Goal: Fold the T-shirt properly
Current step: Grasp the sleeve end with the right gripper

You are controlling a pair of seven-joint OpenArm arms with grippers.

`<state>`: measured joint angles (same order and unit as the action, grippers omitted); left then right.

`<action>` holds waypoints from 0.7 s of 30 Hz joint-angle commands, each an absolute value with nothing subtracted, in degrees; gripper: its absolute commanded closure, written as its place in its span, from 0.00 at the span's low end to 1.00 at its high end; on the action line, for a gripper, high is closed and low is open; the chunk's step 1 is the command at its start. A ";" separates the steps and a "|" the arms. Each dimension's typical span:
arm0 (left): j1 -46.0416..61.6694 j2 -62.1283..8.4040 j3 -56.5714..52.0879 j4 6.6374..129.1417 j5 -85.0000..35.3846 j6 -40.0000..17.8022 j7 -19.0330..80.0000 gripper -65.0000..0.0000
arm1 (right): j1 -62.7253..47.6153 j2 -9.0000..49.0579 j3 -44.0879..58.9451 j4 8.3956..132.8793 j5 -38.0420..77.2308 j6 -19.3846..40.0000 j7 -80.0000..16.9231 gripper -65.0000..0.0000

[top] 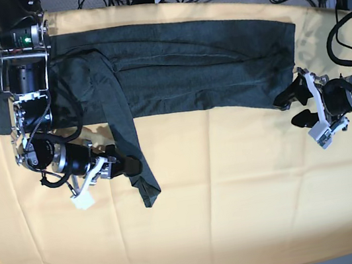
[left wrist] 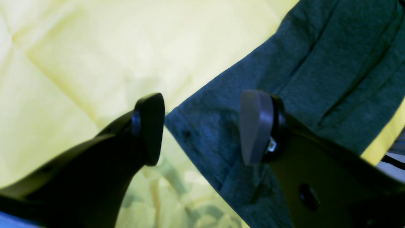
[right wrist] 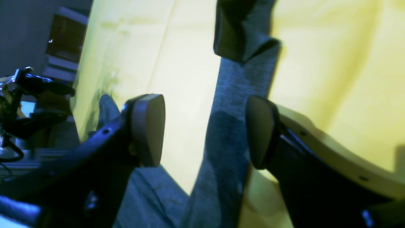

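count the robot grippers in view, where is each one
2. The left gripper, jaws open, sits by the hem corner of the dark charcoal knit T-shirt on the base view's right. The right gripper, also open, straddles the trailing sleeve on the left.

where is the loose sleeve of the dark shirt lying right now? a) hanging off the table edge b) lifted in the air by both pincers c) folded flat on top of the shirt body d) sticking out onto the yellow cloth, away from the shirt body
d: the sleeve runs out from the T-shirt body across the yellow tablecloth, beside the open right pincer.
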<state>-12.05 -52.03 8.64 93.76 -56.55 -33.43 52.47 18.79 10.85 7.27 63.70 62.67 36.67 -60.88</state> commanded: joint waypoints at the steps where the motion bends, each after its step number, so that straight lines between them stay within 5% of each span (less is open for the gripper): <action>1: -13.04 -53.17 7.75 94.39 -57.43 -33.39 51.40 0.40 | 20.84 11.05 7.53 63.29 64.12 36.71 -60.18 0.36; 21: -13.04 -53.17 7.75 94.39 -57.47 -33.39 51.00 0.40 | 22.94 8.51 -0.93 61.01 55.40 40.00 -61.60 0.36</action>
